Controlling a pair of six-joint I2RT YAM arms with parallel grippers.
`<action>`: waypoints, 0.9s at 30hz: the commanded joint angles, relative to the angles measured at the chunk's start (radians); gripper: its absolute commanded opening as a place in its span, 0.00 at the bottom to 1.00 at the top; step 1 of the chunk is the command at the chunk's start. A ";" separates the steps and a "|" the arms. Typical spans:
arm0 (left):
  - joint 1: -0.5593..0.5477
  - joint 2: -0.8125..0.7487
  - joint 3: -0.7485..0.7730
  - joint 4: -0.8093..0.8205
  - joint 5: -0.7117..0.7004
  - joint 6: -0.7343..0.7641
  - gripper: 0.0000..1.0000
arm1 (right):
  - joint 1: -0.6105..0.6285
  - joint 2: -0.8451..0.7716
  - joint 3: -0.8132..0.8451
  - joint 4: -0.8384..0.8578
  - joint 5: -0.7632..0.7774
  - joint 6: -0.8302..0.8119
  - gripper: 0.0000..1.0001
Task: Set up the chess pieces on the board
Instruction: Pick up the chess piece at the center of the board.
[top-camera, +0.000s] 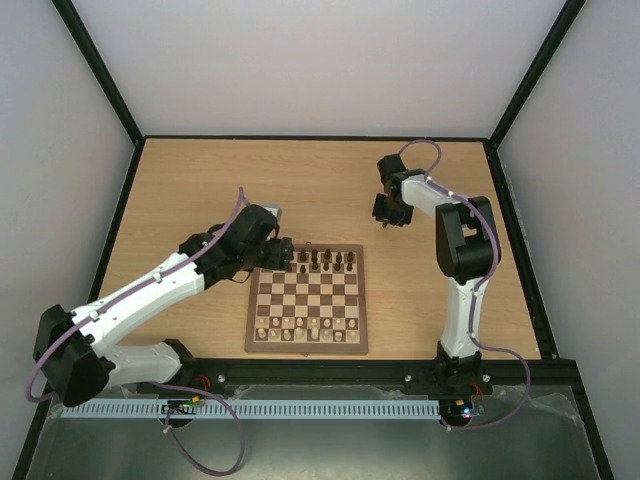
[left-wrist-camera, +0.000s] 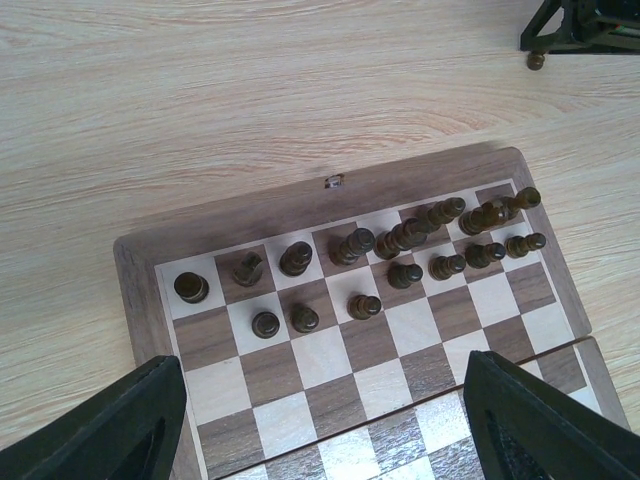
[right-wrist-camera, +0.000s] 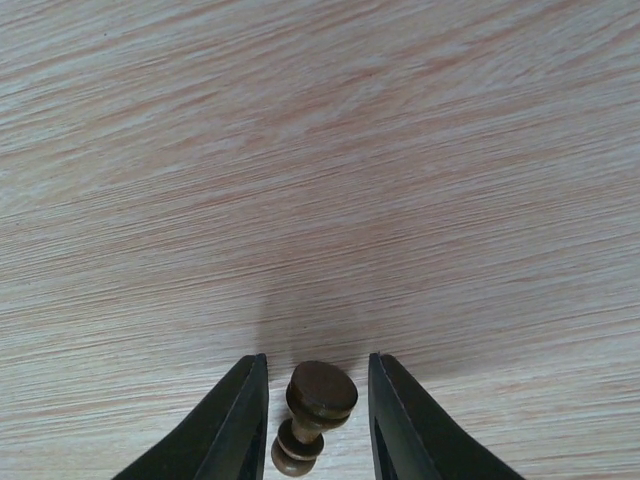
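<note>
The board (top-camera: 308, 300) lies in front of the arm bases. Several dark chess pieces (top-camera: 322, 262) stand on its two far rows, seen close in the left wrist view (left-wrist-camera: 400, 240) above bare squares of the board (left-wrist-camera: 330, 360). My left gripper (top-camera: 283, 252) hovers over the board's far left corner, open (left-wrist-camera: 322, 385) and holding nothing. One dark pawn (right-wrist-camera: 318, 400) lies tipped on the tabletop beyond the board's far right. My right gripper (right-wrist-camera: 318, 365) straddles it, with a narrow gap on each side of the pawn. That gripper (top-camera: 388, 215) also shows from above.
Pale cream chessmen (top-camera: 305, 328) fill the board's two near rows. A small metal clasp (left-wrist-camera: 334, 182) sits on the board's far border. Black frame rails and pale walls bound the light wood tabletop (top-camera: 200, 190).
</note>
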 joint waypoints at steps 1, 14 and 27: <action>0.000 0.011 -0.004 0.016 0.009 0.012 0.79 | -0.004 0.021 0.003 -0.037 0.006 0.009 0.28; 0.000 -0.001 -0.008 0.035 0.026 0.005 0.79 | -0.008 -0.025 -0.043 0.025 -0.031 0.005 0.05; -0.010 -0.086 -0.022 0.285 0.239 -0.048 0.83 | -0.004 -0.475 -0.253 0.189 -0.406 0.116 0.05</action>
